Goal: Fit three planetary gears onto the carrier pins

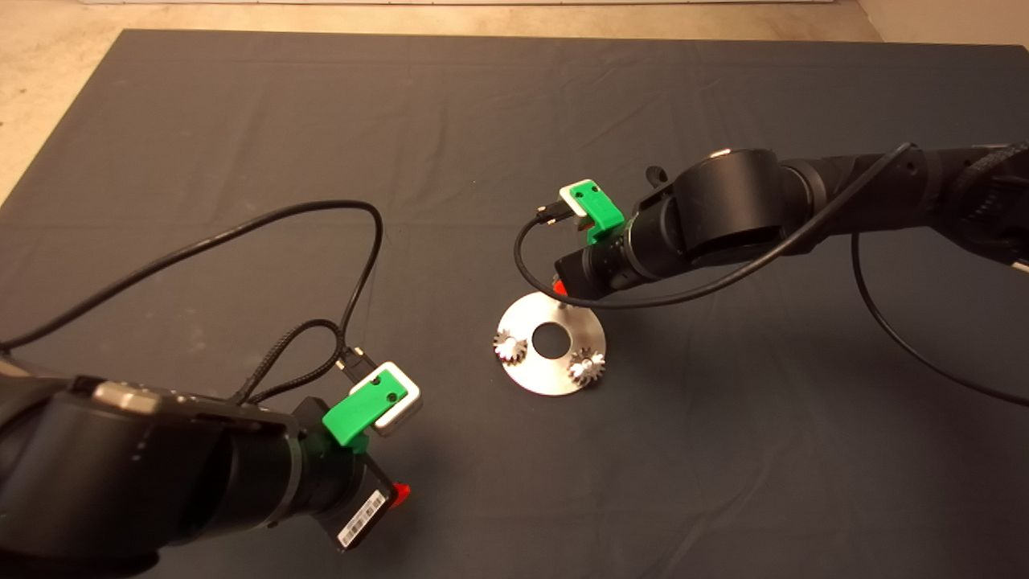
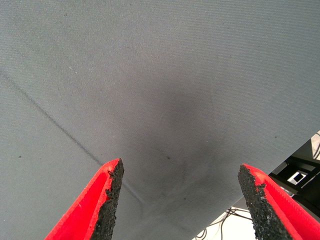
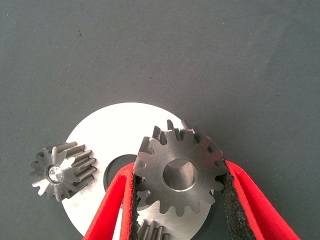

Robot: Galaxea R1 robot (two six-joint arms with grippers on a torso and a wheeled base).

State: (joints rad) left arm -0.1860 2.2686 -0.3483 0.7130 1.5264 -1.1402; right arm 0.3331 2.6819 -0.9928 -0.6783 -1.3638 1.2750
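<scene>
The silver disc (image 1: 549, 378) lies mid-mat. Two planetary gears (image 1: 510, 346) (image 1: 587, 366) sit on carrier pins on its near side. In the right wrist view one of them (image 3: 62, 170) shows its pin's tip (image 3: 53, 173) in the bore, and only the top of the other (image 3: 150, 232) shows. My right gripper (image 1: 559, 285) hovers over the disc's far edge, shut on a third gear (image 3: 180, 172) held flat above the disc (image 3: 115, 125). That gear hides the third pin. My left gripper (image 2: 181, 170) waits open over bare mat at the near left.
Black cables loop over the mat from both wrists (image 1: 354, 241) (image 1: 530, 265). The dark mat (image 1: 723, 450) stretches around the disc, and pale floor (image 1: 48, 72) shows beyond its far left edge.
</scene>
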